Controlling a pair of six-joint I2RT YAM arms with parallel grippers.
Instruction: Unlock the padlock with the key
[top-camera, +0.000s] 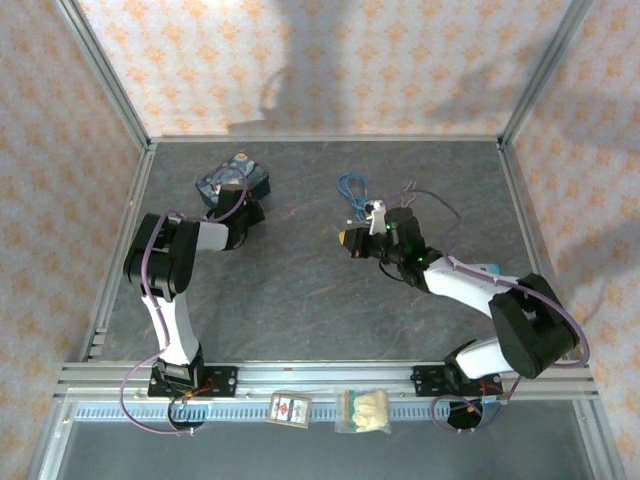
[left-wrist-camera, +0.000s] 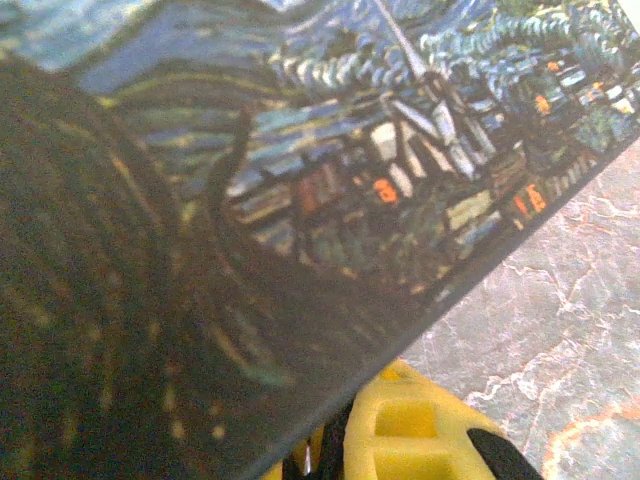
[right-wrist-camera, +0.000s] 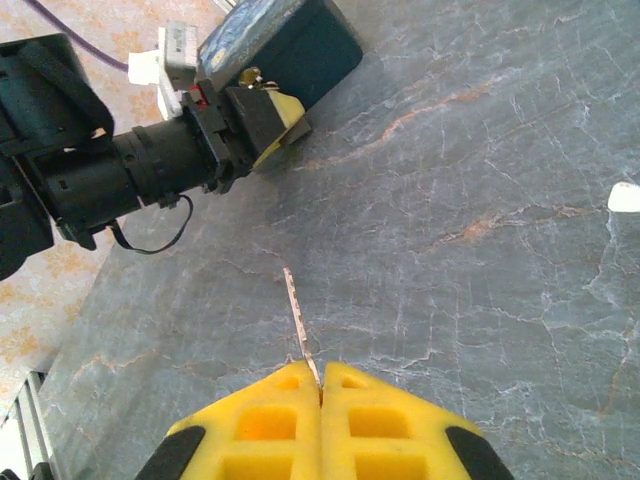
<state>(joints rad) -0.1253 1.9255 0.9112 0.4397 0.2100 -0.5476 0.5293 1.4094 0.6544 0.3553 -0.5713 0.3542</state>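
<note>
Key (right-wrist-camera: 297, 322), thin and pale, pokes forward from the pinched yellow fingertips of the right hand (right-wrist-camera: 320, 392), over a dark, veined table (right-wrist-camera: 480, 150).

Seen from above, the table is boxed in by metal rails (top-camera: 122, 240) on the left, back and right, with patterned walls beyond. A broad stretch of bare table lies between the two arms and in front of them. The right hand sits near the middle of the table, with a coiled blue cable (top-camera: 352, 186) just behind it. A painted blue tin (top-camera: 226, 178) stands toward the back left corner, near the left rail. The left hand (top-camera: 243, 204) reaches up against the tin's near side. On the front frame, nearer than the arm bases, lie a small packet (top-camera: 290, 408) and a clear bag (top-camera: 364, 411).

The right hand is closed tight on the key, its two pads meeting with only the blade between them. The left hand touches the tin, and its fingers are only slightly apart.

The right wrist camera looks across at the left hand from the side. There, what looks like the padlock (right-wrist-camera: 250, 76) is a tiny dark shape with a brassy glint, where that hand meets the tin. It is too small to tell whether the hand grips it. A small white scrap (right-wrist-camera: 622, 197) lies on the table at the right edge of that view. The left wrist camera shows the tin's swirled night-town painting, very close and blurred, with one yellow finger (left-wrist-camera: 405, 430) below its lower edge.
</note>
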